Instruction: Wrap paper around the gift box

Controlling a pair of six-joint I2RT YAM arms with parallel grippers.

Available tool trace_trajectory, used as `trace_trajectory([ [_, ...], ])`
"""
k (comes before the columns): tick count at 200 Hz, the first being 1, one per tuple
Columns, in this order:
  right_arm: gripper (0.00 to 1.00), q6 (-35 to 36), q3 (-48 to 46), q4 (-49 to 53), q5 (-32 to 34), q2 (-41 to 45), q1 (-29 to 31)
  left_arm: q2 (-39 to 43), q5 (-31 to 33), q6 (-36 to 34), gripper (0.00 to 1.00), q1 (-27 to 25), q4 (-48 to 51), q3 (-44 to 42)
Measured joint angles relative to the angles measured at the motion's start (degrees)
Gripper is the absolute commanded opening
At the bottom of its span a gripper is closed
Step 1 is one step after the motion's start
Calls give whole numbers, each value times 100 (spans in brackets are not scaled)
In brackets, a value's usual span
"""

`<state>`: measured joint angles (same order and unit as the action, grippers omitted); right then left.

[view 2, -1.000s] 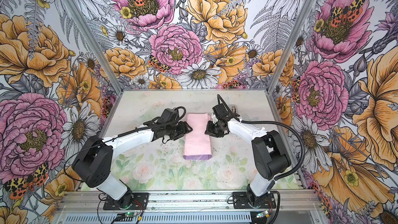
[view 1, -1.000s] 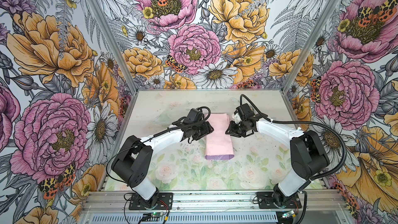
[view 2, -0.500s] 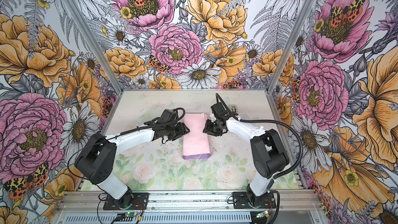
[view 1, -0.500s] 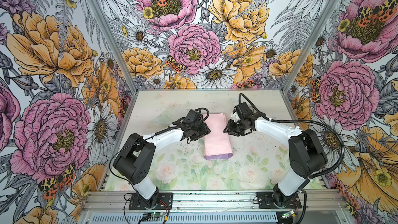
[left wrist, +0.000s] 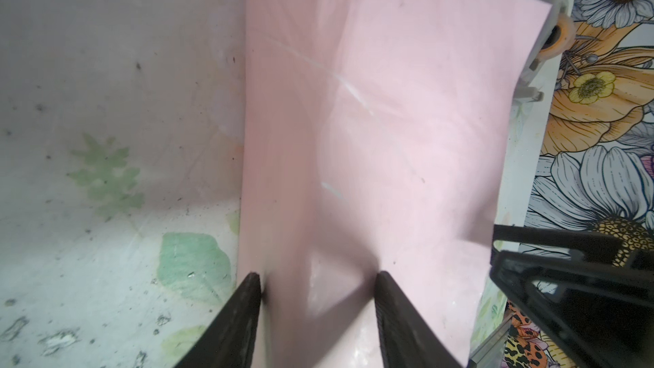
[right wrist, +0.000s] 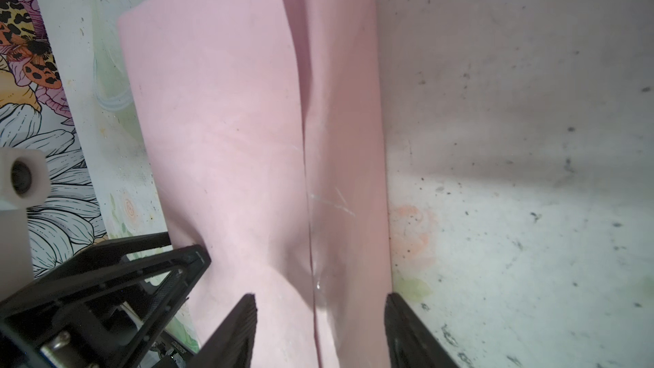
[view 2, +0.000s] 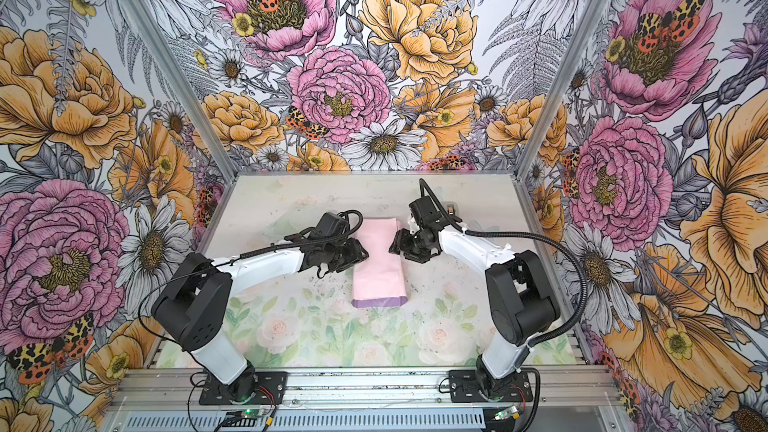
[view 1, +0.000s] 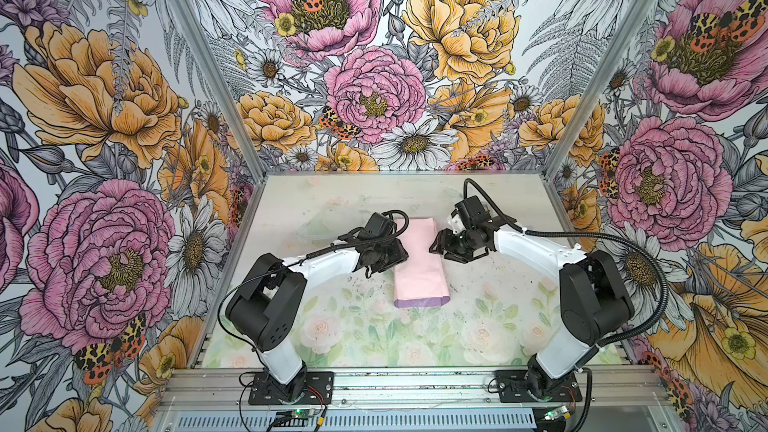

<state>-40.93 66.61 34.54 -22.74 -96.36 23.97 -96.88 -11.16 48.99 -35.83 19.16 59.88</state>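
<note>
The paper lies mid-table folded into a long pale pink bundle, with a lilac strip at its near end. The gift box is hidden. My left gripper is at the bundle's left side. In the left wrist view its jaws stand apart across the bundle's side wall and top edge, one fingertip against the fold. My right gripper hangs open at the bundle's right side. In the right wrist view it straddles the overlapped paper seam without pinching it.
A grey tape dispenser with an orange roll stands just beyond the bundle's far right corner, behind the right wrist. The floral walls close in the left, back and right. The metal rail runs along the front edge.
The right gripper's jaws have spread wider and let go of the paper. The left jaws have narrowed a little. Both grippers stayed almost in place.
</note>
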Motion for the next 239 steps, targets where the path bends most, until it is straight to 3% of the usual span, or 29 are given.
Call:
trace_trajectory([
  [29,38,4,0,55,9,0,37,-70,15,-13,53,-7,37,96],
  [54,30,-59,0,96,59,0,109,-199,35,-98,52,-17,74,264],
  [106,24,-203,0,140,363,0,125,-459,164,-354,54,-17,227,691],
  [147,22,-214,0,144,452,0,127,-17,260,-595,56,42,363,713],
  [164,22,-195,0,142,457,0,127,328,258,-695,51,50,365,726],
  [191,22,-133,0,142,457,-7,125,535,85,-852,36,44,190,890],
  [239,21,-98,0,136,452,-11,125,-181,-374,-1003,25,-160,-72,1198],
])
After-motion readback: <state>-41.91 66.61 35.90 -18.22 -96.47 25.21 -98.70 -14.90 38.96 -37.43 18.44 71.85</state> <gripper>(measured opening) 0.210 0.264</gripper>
